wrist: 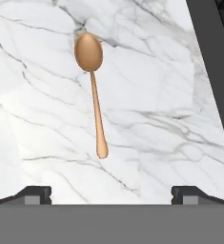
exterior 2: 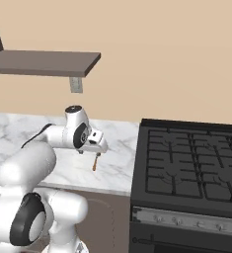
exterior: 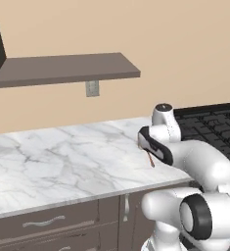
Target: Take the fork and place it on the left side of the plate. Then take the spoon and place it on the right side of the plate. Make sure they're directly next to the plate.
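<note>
A small copper-brown spoon [wrist: 93,86] lies flat on the white marble counter [wrist: 37,95], its oval bowl away from the hand and its thin handle pointing back toward it. My gripper [wrist: 113,194] hovers just above the handle end, open, with both dark fingertips [wrist: 35,193] spread wide and nothing between them. From the base cameras the hand covers most of the spoon, leaving the handle tip [exterior: 150,161] [exterior 2: 95,163] poking out below the gripper [exterior 2: 90,151]. The fork and the plate are out of view.
A black stove [exterior 2: 191,163] [exterior: 214,122] borders the counter right beside the spoon, and its dark edge [wrist: 213,57] runs down the hand view. A brown wall shelf [exterior: 62,68] hangs above the counter [exterior: 62,162]. Drawers [exterior: 48,223] sit under the front edge.
</note>
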Controlling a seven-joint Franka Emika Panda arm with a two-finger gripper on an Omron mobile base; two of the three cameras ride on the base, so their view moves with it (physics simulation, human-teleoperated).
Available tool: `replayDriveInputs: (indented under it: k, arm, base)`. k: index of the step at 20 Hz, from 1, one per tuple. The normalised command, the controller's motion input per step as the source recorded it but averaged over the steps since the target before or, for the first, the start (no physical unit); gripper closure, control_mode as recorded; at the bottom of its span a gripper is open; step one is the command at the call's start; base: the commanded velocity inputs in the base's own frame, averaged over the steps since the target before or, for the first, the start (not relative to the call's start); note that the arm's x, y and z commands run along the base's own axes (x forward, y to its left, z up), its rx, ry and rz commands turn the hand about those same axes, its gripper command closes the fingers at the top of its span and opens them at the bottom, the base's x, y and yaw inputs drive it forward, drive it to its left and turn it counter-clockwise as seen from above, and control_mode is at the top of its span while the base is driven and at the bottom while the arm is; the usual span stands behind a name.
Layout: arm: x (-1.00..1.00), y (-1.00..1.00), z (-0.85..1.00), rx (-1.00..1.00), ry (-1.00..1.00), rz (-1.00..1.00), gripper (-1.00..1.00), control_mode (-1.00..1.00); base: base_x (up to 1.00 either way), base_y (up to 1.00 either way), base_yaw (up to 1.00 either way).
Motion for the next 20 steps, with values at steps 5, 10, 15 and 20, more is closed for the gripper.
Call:
replayDriveInputs:
  k: [5,10,15,20]
  arm:
    - [0.60,0.00,-0.39,0.00,0.03,-0.01,-1.00,-1.00]
    - [0.45,0.00,-0.48,0.00,0.00,0.00,-1.00,-1.00]
    - [0.29,0.00,-0.50,0.00,0.00,0.00,-1.00,-1.00]
    - [0.28,0.00,-0.45,0.00,0.00,0.00,-1.00,-1.00]
  base:
    - [0.00,0.00,0.00]
    - [0.00,0.00,0.00]
    - [0.00,0.00,0.00]
    - [0.00,0.00,0.00]
